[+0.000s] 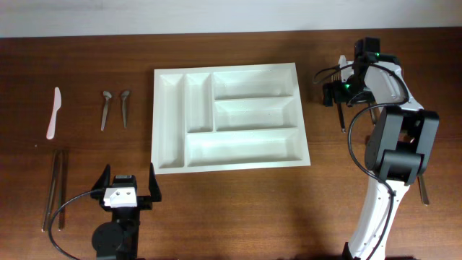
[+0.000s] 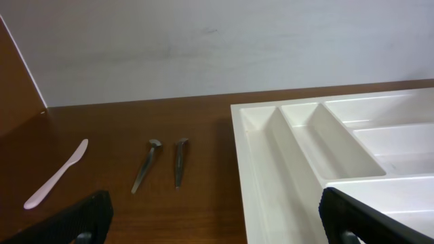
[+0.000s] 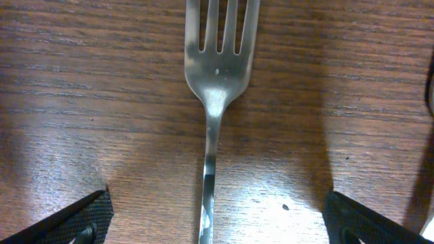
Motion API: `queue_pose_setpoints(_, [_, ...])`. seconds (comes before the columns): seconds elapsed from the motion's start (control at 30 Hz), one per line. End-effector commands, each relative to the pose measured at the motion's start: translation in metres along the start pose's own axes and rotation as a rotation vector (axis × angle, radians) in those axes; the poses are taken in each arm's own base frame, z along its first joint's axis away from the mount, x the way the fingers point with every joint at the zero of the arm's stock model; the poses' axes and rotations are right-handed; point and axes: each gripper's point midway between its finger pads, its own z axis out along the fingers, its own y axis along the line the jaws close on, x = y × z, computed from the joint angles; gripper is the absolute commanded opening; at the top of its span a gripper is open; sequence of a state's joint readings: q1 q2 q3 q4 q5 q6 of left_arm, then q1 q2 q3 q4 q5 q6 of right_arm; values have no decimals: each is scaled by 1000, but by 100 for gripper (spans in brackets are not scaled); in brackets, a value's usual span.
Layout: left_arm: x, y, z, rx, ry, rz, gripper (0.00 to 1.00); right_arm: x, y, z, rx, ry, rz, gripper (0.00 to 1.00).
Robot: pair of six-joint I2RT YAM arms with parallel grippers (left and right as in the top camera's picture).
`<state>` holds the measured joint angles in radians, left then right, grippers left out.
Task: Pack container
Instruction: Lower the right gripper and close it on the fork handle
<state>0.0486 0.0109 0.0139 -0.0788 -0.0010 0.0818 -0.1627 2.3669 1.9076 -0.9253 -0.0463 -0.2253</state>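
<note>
The tray (image 1: 245, 148) sits flat in the middle of the table (image 1: 238, 217). All five of its boxes are empty. It looks like light, stiff plastic with smooth sides, so a bump could make it slide on the wood. If it must be moved, the raised rim is the best place to pinch. I think it can just stay put while things go in.

The left gripper (image 1: 130, 180) is at the near edge, near the tray's near left corner. Its jaws are wide open and hold nothing. Far to the left lie a white knife (image 1: 54, 112) and two spoons (image 1: 105, 108).

The right gripper (image 3: 220, 217) is to the right of the tray, low over a fork (image 3: 215, 68). Its jaws are wide open on each side of the handle and do not grip it. The fork is thin, hard and shiny, and it lies flat, so it may slip. The narrow handle looks like the best spot to hold.
</note>
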Motion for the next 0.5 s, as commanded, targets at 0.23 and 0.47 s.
queue_pose_setpoints(0.23, [2,1,0,-5,4,-10,99,-3,2,11,-4,1,-12,84])
queue_pose_setpoints(0.47, [2,1,0,-5,4,-10,99,-6,1,11,0,-13,-12,67])
